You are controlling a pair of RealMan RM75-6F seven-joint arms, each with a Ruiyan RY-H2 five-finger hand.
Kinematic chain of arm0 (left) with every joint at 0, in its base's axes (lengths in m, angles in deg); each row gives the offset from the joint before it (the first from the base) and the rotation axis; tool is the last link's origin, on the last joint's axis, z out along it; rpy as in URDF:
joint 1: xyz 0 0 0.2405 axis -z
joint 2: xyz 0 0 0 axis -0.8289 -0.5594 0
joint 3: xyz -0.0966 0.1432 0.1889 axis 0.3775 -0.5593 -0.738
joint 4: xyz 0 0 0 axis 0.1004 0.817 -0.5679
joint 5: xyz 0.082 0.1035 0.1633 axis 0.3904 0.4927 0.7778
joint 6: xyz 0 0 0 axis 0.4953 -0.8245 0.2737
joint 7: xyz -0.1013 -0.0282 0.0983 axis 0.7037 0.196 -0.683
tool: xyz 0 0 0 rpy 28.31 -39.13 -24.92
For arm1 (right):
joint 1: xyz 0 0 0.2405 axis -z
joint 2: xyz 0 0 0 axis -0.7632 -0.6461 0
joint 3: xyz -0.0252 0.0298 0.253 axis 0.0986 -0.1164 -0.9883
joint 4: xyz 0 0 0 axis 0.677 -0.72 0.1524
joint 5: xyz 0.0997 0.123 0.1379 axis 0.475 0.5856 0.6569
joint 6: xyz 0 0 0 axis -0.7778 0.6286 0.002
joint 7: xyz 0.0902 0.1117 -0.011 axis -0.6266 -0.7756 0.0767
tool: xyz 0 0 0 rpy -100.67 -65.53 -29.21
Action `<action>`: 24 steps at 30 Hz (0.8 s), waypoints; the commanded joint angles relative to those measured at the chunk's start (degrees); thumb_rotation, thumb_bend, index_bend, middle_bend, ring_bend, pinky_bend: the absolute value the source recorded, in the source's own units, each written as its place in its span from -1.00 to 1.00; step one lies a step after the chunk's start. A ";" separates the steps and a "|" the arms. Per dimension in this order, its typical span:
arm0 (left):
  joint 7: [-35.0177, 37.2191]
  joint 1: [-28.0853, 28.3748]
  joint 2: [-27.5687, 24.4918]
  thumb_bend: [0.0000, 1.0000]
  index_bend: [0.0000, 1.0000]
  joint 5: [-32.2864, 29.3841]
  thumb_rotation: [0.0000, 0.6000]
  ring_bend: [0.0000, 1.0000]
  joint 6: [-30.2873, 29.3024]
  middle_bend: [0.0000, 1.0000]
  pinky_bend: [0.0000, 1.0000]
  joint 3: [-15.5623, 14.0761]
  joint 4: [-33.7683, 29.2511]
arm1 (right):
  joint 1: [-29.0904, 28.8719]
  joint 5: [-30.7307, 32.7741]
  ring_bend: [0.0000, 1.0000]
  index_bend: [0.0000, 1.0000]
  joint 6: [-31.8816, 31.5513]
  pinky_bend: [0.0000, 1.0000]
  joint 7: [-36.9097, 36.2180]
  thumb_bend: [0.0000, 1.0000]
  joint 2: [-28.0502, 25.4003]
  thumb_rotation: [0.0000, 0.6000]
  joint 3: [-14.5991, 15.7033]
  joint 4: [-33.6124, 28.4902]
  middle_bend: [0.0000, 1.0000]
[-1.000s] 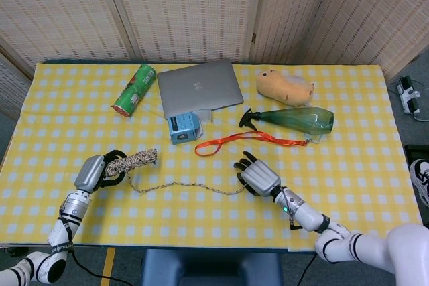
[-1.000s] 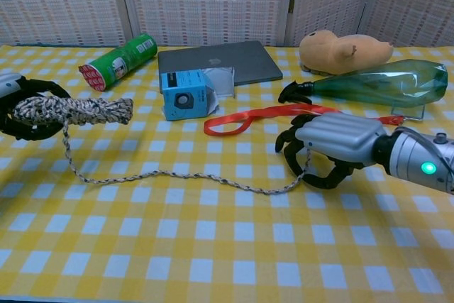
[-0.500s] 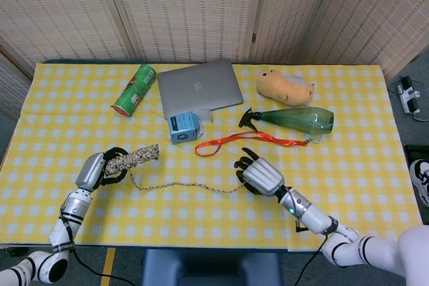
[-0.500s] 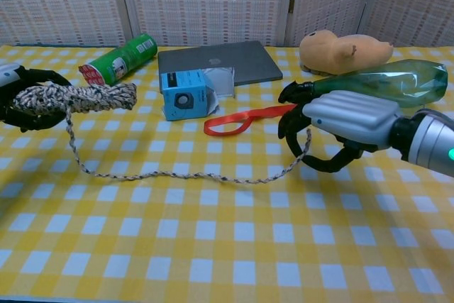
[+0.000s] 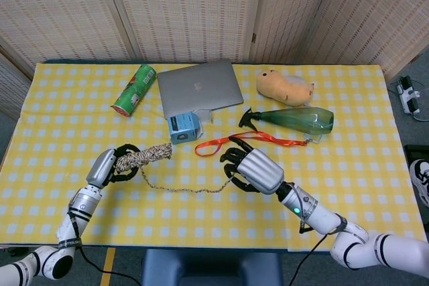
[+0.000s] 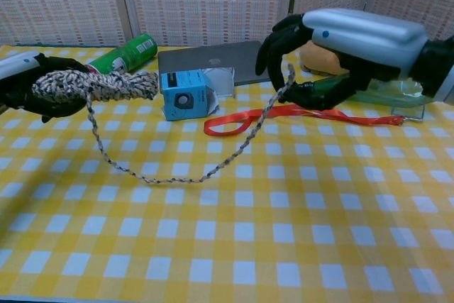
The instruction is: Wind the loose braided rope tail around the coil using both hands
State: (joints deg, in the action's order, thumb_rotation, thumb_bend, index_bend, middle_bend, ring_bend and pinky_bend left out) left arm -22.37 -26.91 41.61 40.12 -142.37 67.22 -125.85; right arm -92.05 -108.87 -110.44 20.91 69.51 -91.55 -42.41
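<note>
At the near-left of the counter, the left hand grips the rope coil, its dark fingers wrapped around one end. The coil's long axis runs left to right, free end pointing toward the blue box. From the coil, the rope tail sags to the yellow checked cloth, then rises rightward to the right hand. That hand's fingers are curled, pinching the tail's end, raised above the orange lanyard. Woven screen panels stand behind the counter.
</note>
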 commanded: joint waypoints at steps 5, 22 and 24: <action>1.26 1.37 -0.50 0.57 0.60 1.77 1.00 0.35 0.98 0.44 0.55 -0.37 -3.30 | -2.98 3.80 -0.48 0.55 2.03 -0.82 0.79 0.04 -4.30 1.00 -5.49 -6.71 -0.31; 10.20 7.33 -2.58 0.57 0.60 8.29 1.00 0.35 6.71 0.44 0.55 -2.31 -11.99 | -12.43 18.93 -0.47 0.56 11.29 -0.81 8.20 0.04 -0.68 1.00 -15.09 -7.84 -0.30; 12.82 8.25 -2.94 0.57 0.60 9.90 1.00 0.35 7.09 0.44 0.55 -2.67 -12.38 | -13.34 20.76 -0.47 0.57 11.58 -0.81 10.30 0.04 0.19 1.00 -15.73 -6.86 -0.30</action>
State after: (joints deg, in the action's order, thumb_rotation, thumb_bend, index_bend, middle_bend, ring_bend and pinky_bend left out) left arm -12.38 -20.09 39.39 47.98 -136.28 65.11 -137.12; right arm -104.13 -89.83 -99.65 29.26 68.57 -106.27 -50.26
